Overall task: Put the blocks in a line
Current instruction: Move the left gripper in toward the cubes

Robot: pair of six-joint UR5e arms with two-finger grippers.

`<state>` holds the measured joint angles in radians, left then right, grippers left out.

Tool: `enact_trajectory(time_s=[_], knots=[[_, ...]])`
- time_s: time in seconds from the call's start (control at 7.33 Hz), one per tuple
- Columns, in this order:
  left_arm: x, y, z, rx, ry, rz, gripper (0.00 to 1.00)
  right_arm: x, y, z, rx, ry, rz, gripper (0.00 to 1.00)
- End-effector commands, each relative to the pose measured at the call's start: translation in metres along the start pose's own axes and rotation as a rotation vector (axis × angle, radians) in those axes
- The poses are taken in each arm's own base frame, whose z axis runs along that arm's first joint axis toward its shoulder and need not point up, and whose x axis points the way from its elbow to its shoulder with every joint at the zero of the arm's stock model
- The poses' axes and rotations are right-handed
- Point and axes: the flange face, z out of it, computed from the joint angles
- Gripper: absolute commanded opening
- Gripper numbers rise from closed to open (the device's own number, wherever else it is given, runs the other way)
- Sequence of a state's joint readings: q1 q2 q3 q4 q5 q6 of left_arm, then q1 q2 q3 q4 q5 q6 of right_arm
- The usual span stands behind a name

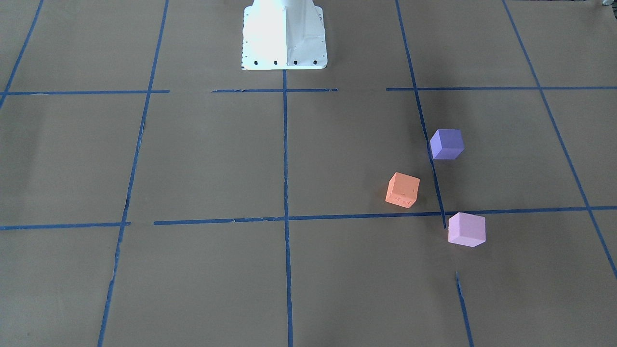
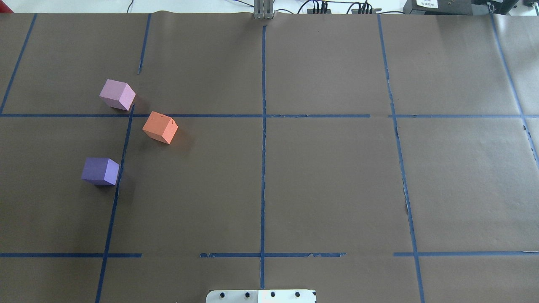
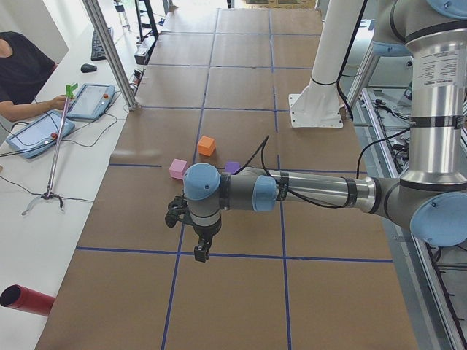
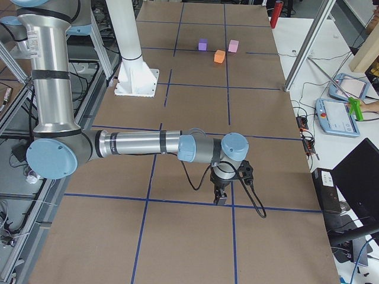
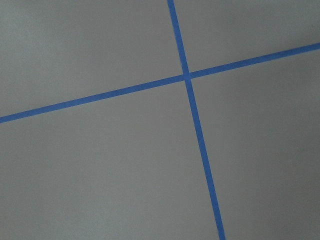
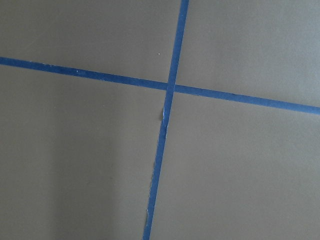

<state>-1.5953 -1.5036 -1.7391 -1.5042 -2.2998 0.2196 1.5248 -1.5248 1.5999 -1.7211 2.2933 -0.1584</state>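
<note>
Orange block [image 2: 160, 127], violet block [image 2: 101, 171], pink block [image 2: 117, 94] overhead, left arm [image 3: 314, 191] only side-on.

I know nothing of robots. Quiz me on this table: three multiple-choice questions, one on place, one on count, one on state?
1. Where on the brown paper-covered table are the orange foam cube, the dark violet foam cube and the pale pink foam cube?
A) the robot's left half
B) its right half
C) both halves
2. How many cubes?
A) two
B) three
C) five
3. Their state?
A) stacked
B) touching in a row
C) apart
Answers:
1 A: all lie left of the blue centre tape line in the overhead view.
2 B: one per colour.
3 C: bare paper shows between each pair.
</note>
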Motion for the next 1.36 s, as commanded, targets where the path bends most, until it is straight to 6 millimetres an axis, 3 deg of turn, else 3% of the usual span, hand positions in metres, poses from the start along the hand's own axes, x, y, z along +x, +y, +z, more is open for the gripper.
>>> enact_trajectory(time_s=[0.0,0.14,0.27,0.41,0.55,0.68,0.95,1.23], knots=[[0.037,-0.016,-0.040,0.053,0.022,-0.021,1.00,0.000,0.000,0.000,0.000,0.000,0.000,1.00],[0.061,-0.040,-0.067,0.070,0.030,-0.119,1.00,0.000,0.000,0.000,0.000,0.000,-0.001,1.00],[0.109,-0.076,-0.087,0.054,0.056,-0.099,1.00,0.000,0.000,0.000,0.000,0.000,0.000,1.00],[0.183,-0.122,-0.096,0.034,0.077,-0.107,1.00,0.000,0.000,0.000,0.000,0.000,-0.001,1.00],[0.258,-0.157,-0.091,0.007,0.094,-0.117,1.00,0.000,0.000,-0.001,0.001,0.000,-0.001,1.00],[0.309,-0.173,-0.086,-0.006,0.112,-0.100,1.00,0.000,0.000,-0.001,0.001,0.000,-0.001,1.00],[0.377,-0.188,-0.053,-0.061,0.115,-0.050,1.00,0.000,0.000,-0.001,0.001,0.000,-0.001,1.00],[0.422,-0.192,-0.003,-0.102,0.114,0.042,1.00,0.000,0.000,0.000,0.000,0.000,0.000,1.00]])
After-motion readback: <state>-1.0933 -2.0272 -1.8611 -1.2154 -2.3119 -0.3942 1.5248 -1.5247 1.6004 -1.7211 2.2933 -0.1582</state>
